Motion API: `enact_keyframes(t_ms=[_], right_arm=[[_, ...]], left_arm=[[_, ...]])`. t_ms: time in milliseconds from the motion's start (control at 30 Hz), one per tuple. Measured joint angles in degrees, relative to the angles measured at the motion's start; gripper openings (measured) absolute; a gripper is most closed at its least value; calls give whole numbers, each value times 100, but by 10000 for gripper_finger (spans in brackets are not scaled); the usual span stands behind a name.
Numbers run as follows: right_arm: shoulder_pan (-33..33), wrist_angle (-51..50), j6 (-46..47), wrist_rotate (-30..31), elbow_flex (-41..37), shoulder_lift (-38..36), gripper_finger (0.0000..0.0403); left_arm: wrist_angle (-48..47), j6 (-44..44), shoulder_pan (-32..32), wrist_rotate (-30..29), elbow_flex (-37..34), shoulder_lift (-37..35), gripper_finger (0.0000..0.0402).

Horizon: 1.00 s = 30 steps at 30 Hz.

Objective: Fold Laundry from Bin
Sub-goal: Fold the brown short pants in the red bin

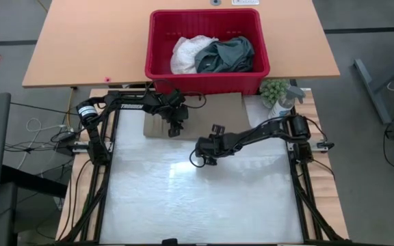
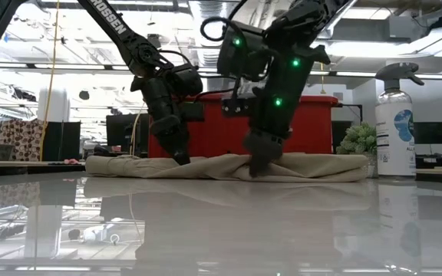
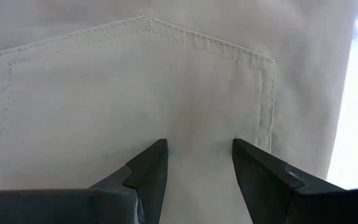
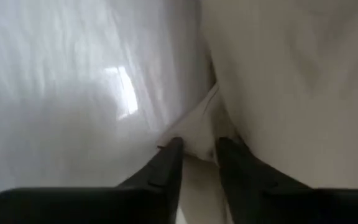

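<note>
Room behind the rig: open workshop, bright ceiling strip lights, monitors and desks in the background of the low view.

Worktop (image 1: 197, 205): glossy white sheet, strong glare, framed by dark rails. A tan wooden table (image 1: 81, 41) sits beyond it.

Bin (image 1: 207, 72): red, on the tan table at the worktop's far edge. It holds a white garment (image 1: 187, 51) and a dark teal-green garment (image 1: 228, 55), touching each other.

Beige-khaki garment (image 2: 221, 167): laid flat along the far edge of the worktop, just in front of the bin; a stitched pocket shows in the left wrist view.

Left gripper (image 3: 197, 165): down on the garment, fingers spread, cloth between them not pinched.

Right gripper (image 4: 199, 155): at the garment's near edge, fingers narrowly apart around a raised fold; whether it is pinched, cannot tell.

Spray bottle (image 2: 394, 123) and small green plant (image 2: 357, 139) on the right.
</note>
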Motion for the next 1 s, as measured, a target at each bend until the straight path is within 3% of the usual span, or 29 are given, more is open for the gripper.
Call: enact_keyframes(t_ms=[233,567,1000], right_arm=[[84,-54,-18,29,4,89,15],[458,-371,-196,119,258,38,14],[687,-382,-806,-496,260,38,14]], left_arm=[[4,17,0,0,0,0,171],[142,79,20,-52,-2,0,171],[109,-146,336,-48,-2,0,171]])
